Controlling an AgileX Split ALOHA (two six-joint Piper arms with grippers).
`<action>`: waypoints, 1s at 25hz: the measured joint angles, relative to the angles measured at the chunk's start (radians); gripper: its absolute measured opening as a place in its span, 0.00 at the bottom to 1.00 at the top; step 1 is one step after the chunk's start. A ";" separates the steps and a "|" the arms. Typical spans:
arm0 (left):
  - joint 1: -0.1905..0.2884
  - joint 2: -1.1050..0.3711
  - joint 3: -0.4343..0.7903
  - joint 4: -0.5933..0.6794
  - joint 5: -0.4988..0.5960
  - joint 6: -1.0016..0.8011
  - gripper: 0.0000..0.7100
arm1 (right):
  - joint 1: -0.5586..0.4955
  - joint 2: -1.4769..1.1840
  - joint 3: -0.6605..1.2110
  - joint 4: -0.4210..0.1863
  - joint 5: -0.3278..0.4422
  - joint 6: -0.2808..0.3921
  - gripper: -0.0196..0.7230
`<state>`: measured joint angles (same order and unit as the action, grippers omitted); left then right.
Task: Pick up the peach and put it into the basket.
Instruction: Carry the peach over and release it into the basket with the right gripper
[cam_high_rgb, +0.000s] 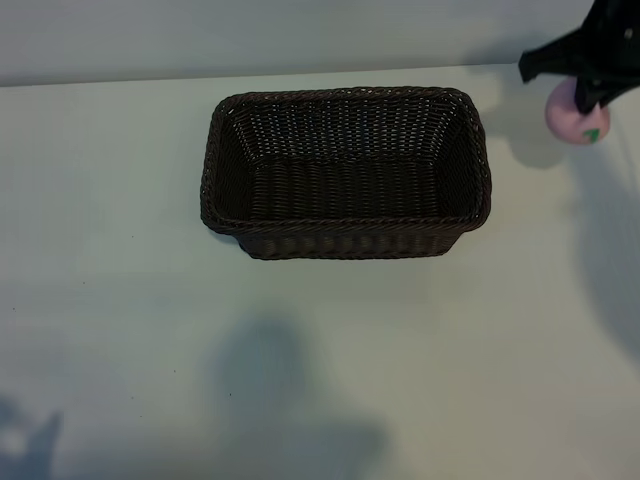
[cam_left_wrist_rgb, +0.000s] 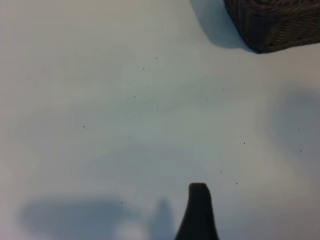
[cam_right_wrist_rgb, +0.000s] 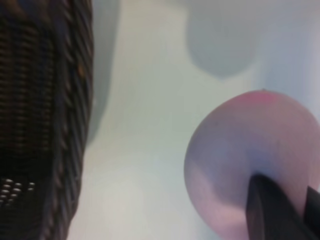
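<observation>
The peach (cam_high_rgb: 570, 120), small, round and pink with a green mark, is at the far right of the table, right of the basket's back corner. My right gripper (cam_high_rgb: 590, 97) comes down from above and is shut on it. In the right wrist view the peach (cam_right_wrist_rgb: 245, 150) fills the near side with one dark finger (cam_right_wrist_rgb: 270, 210) pressed against it, and its shadow lies apart on the table behind it. The dark brown woven basket (cam_high_rgb: 350, 225) stands empty mid-table. My left gripper (cam_left_wrist_rgb: 162, 234) is open over bare table, with one finger (cam_left_wrist_rgb: 198, 212) showing.
The white table runs to a pale back wall. A corner of the basket (cam_left_wrist_rgb: 275, 25) shows far off in the left wrist view, and the basket's side wall (cam_right_wrist_rgb: 45, 100) stands close beside the peach in the right wrist view. Arm shadows fall on the near table.
</observation>
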<state>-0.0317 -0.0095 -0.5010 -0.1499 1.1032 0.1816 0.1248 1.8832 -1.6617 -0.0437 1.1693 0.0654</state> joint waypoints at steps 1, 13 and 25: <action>0.000 0.000 0.000 0.000 0.000 0.000 0.83 | 0.000 0.000 -0.019 0.000 0.012 0.000 0.09; 0.000 0.000 0.000 0.000 0.000 0.000 0.83 | 0.104 0.001 -0.129 0.126 0.056 -0.001 0.09; 0.000 0.000 0.000 0.000 0.000 0.001 0.83 | 0.350 0.042 -0.154 0.153 -0.055 0.007 0.09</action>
<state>-0.0317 -0.0095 -0.5010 -0.1499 1.1032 0.1828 0.4744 1.9252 -1.8161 0.1093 1.1145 0.0727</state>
